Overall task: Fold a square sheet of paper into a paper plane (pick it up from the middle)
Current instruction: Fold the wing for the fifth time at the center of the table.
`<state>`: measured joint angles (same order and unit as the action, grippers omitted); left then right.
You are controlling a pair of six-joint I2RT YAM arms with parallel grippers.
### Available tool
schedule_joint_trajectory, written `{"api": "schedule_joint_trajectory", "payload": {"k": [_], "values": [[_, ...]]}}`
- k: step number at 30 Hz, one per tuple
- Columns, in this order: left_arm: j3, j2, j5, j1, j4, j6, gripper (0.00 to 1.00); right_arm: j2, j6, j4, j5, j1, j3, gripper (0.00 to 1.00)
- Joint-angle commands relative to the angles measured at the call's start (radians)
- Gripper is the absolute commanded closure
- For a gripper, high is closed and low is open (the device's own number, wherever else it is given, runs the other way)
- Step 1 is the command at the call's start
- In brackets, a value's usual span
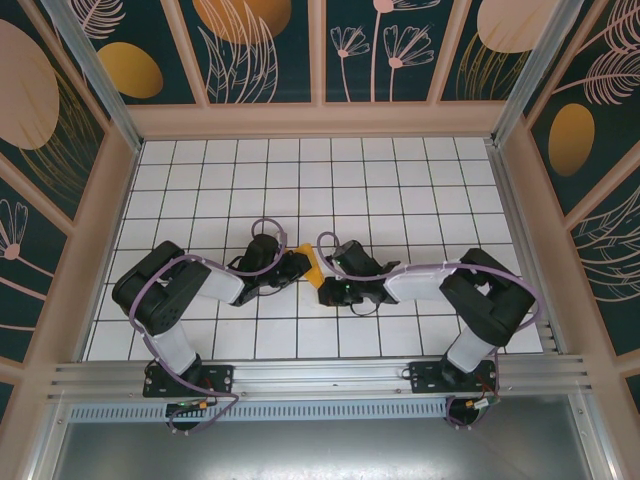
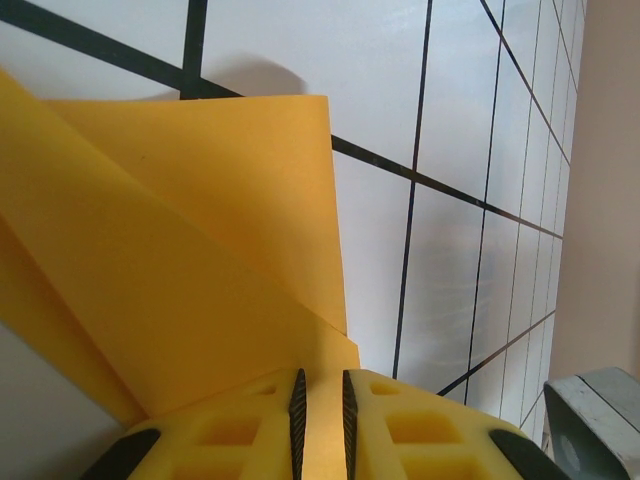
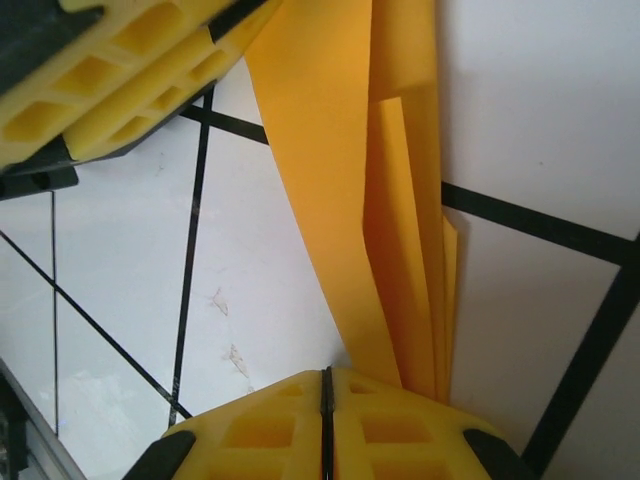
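Note:
The square sheet of paper [image 1: 312,263] is orange-yellow and folded into a narrow, layered, dart-like shape, between both arms at the middle of the tiled table. In the left wrist view the paper [image 2: 200,250] fans upward from my left gripper [image 2: 320,385], which is part open at its lower edge. The same gripper [image 1: 300,262] shows from above. In the right wrist view the paper [image 3: 330,150] hangs as several layers. My right gripper [image 3: 326,378] is shut pad to pad, and the paper's end runs beside and behind its right finger. The left gripper's fingers [image 3: 130,70] are parted at the far end.
The white tiled table [image 1: 300,180] stretches back to patterned walls [image 1: 320,50] on three sides. An aluminium rail [image 1: 320,375] carries both arm bases at the near edge. A grey block [image 2: 595,420] sits at the lower right of the left wrist view.

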<state>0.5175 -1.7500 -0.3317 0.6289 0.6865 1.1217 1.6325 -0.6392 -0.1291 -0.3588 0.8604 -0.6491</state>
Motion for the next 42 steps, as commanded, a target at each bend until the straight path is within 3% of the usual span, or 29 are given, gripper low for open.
{"api": "schedule_joint_trajectory", "payload": {"k": [1,8,14,17,21,29,37,42], "values": [[-0.003,-0.031,0.054,0.003,-0.091,-0.034,0.78,-0.013,-0.042,-0.056,-0.033,-0.023,0.062,0.89],[0.003,-0.033,0.053,0.004,-0.093,-0.036,0.78,-0.071,-0.053,-0.09,-0.081,-0.034,0.075,0.86],[0.003,-0.027,0.051,0.002,-0.096,-0.036,0.78,-0.189,-0.008,0.031,0.079,-0.032,0.05,0.7],[0.004,-0.027,0.051,0.002,-0.096,-0.037,0.78,-0.162,0.017,0.112,0.153,-0.034,0.014,0.67],[0.008,-0.028,0.048,0.003,-0.097,-0.039,0.78,-0.115,0.039,0.126,0.16,-0.03,-0.019,0.6],[0.011,-0.029,0.046,0.003,-0.099,-0.038,0.78,-0.028,0.077,0.121,0.097,-0.008,-0.067,0.64],[0.005,-0.024,0.049,0.003,-0.1,-0.038,0.78,0.014,0.079,0.133,0.116,0.002,-0.069,0.7],[0.007,-0.025,0.048,0.003,-0.101,-0.039,0.78,0.02,0.065,0.114,0.115,0.002,-0.038,0.78]]}}
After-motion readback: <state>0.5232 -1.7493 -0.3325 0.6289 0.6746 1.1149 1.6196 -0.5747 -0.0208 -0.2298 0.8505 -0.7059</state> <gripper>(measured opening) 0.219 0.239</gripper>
